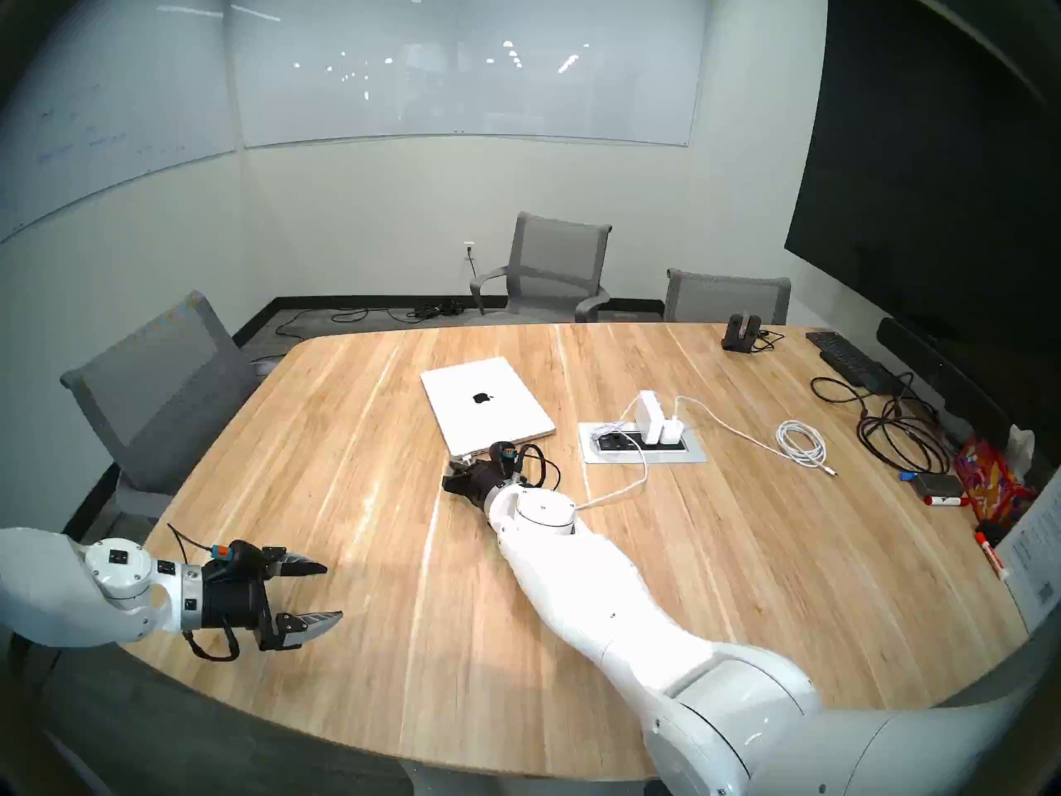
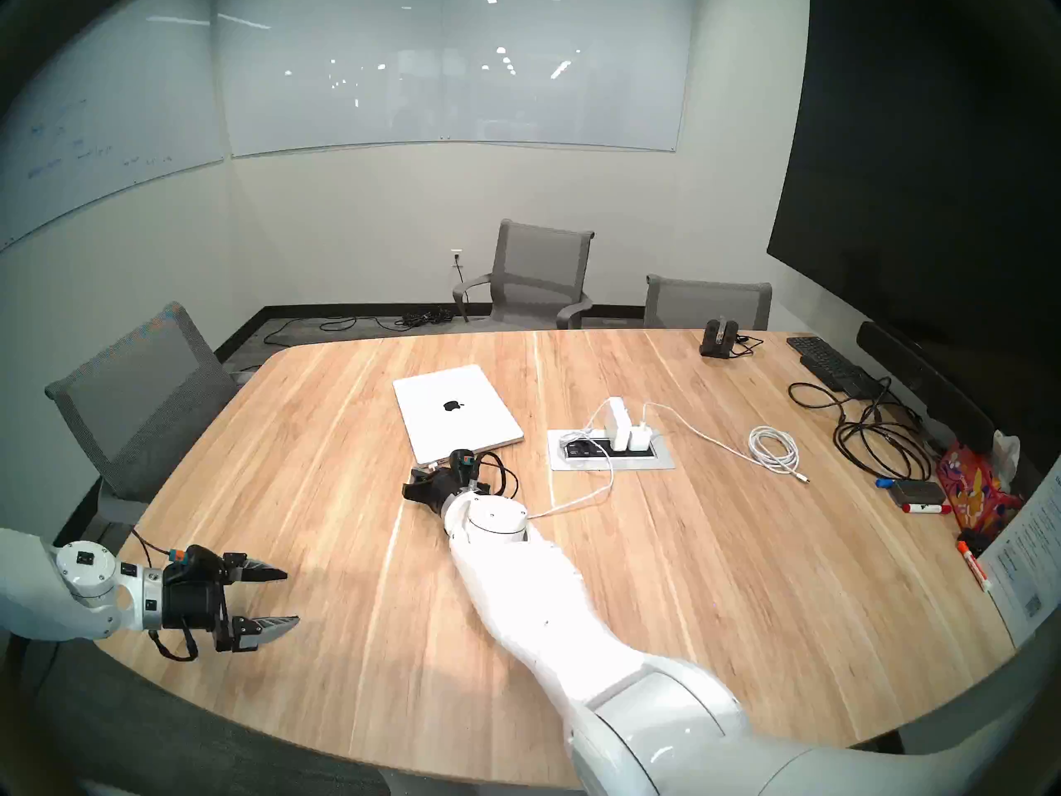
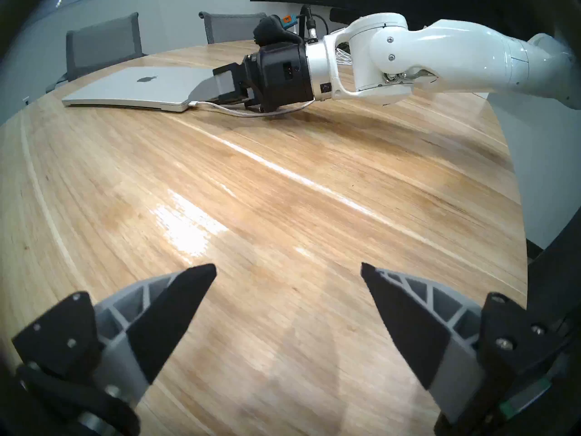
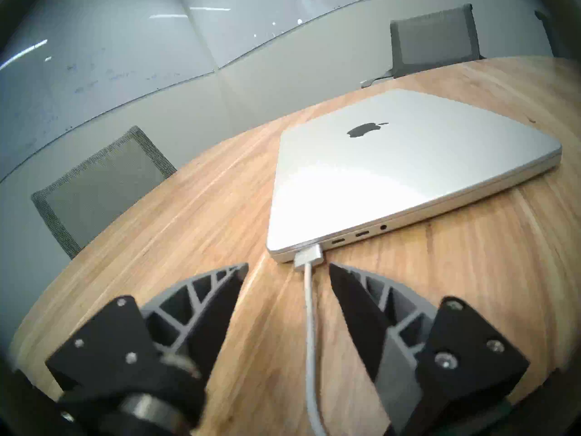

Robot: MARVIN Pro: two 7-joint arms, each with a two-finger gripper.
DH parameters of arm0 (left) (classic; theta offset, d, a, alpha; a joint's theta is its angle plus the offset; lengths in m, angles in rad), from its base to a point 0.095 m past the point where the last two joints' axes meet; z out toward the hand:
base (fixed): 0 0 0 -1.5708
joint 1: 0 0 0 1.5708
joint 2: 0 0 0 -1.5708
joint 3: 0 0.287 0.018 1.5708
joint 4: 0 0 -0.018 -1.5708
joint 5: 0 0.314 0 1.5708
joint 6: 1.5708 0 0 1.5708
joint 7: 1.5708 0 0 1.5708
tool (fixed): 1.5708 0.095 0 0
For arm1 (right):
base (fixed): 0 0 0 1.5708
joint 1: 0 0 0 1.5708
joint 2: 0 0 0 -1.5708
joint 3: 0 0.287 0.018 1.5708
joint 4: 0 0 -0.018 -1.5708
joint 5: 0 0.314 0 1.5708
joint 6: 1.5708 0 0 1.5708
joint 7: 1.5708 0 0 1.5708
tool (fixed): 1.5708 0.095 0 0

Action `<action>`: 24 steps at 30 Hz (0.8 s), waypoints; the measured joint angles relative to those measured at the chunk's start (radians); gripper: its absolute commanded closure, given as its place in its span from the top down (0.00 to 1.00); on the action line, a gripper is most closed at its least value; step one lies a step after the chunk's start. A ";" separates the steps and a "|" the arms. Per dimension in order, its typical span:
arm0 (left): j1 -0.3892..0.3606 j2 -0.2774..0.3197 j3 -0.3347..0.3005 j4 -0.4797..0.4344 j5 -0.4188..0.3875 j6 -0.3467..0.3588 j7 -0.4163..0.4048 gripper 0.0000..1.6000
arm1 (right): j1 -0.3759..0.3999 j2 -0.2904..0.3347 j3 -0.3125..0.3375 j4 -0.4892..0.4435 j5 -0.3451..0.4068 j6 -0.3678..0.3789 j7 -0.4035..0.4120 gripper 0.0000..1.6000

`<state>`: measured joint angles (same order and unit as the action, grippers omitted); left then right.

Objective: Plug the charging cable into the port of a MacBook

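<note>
In the right wrist view, the right gripper [image 4: 287, 270] stands open, holding nothing. The charging cable [image 4: 309, 315] runs between its fingers, its connector plugged into the MacBook [image 4: 393, 161] at mid-frame. The head view hides that plug. The left gripper [image 1: 327, 591], lower left, is wide and empty.

Surface: a light wooden table [image 1: 373, 548] with rounded corners.
Middle: the closed MacBook [image 1: 488, 401] lies flat, the charging cable [image 4: 311, 325] trailing from its side edge across the wood.
Beside it: an inset power panel [image 1: 643, 453] holding white chargers [image 1: 654, 418].
Right side: a coiled white cord [image 1: 801, 441], tangled black cords [image 1: 895, 427], a black keyboard [image 1: 850, 361], markers [image 1: 941, 500].
</note>
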<state>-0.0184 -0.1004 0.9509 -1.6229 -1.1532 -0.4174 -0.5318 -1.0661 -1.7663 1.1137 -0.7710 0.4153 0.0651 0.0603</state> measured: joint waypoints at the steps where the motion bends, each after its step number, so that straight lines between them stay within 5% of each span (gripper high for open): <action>1: 0.000 0.000 0.000 0.000 0.000 0.000 0.000 1.00 | -0.001 0.002 -0.001 -0.005 -0.001 0.003 -0.001 0.98; 15: 0.000 0.000 0.000 0.000 0.000 0.000 0.000 1.00 | -0.044 0.052 -0.033 -0.122 -0.043 0.105 -0.015 0.95; 17: 0.000 0.000 0.000 0.000 0.000 0.000 0.000 1.00 | -0.049 0.063 -0.043 -0.141 -0.053 0.132 -0.014 0.88; 19: 0.000 0.000 0.000 0.000 0.000 0.000 0.000 1.00 | -0.051 0.072 -0.052 -0.157 -0.063 0.158 -0.011 0.69; 24: 0.000 0.000 0.000 0.000 0.000 0.000 0.000 1.00 | -0.054 0.100 -0.066 -0.190 -0.088 0.217 -0.005 0.54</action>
<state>-0.0184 -0.1004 0.9509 -1.6229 -1.1532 -0.4174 -0.5318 -1.1200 -1.6667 1.0480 -0.9608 0.3272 0.2817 0.0558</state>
